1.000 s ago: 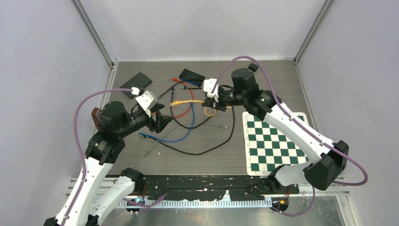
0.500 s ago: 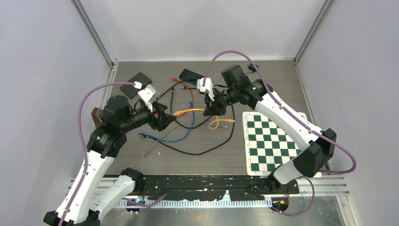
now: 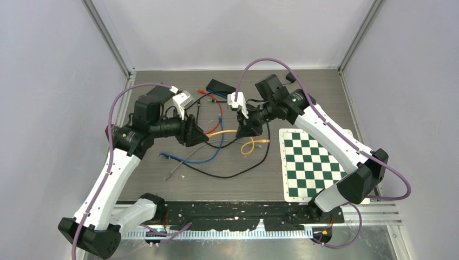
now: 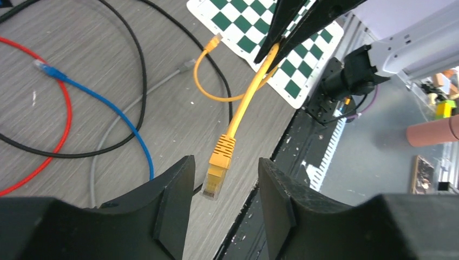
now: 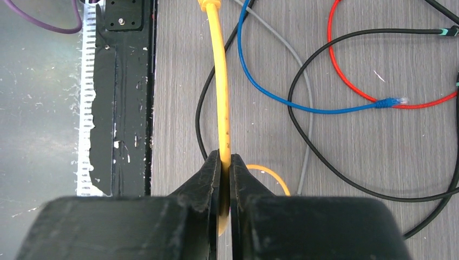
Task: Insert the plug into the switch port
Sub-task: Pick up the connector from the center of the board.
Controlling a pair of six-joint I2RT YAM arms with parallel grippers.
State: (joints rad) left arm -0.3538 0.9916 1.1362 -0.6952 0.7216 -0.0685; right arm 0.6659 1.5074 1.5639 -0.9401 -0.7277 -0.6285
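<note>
- Two arms reach toward the centre of the table [image 3: 319, 97] in the top view, with one yellow cable [image 3: 224, 131] strung between them.
- Right gripper [image 5: 225, 160]: jaws pressed together on the yellow cable. The cord runs straight up the right wrist view from between the fingertips. The grip is on the cord, well back from its end.
- Left gripper [image 4: 224, 165]: jaws partly spread, holding nothing.
- Plug [image 4: 215, 176]: clear tip, yellow boot, at lower centre of the left wrist view, in the gap between the left jaws. Clearance shows on both sides; no contact with either finger [image 4: 172, 200].
- Switch [image 3: 220, 85]: black box at upper centre of the top view, well apart from the plug and from both grippers. Its ports are too small to judge.
- The cable's far end [image 3: 264, 140] lies right of centre, near the checkerboard mat [image 3: 314, 162].
- Loose on the table: red cable [image 4: 69, 116], blue cable [image 4: 97, 97], black cable [image 4: 143, 76], grey cable [image 4: 116, 122], overlapping one another.
</note>
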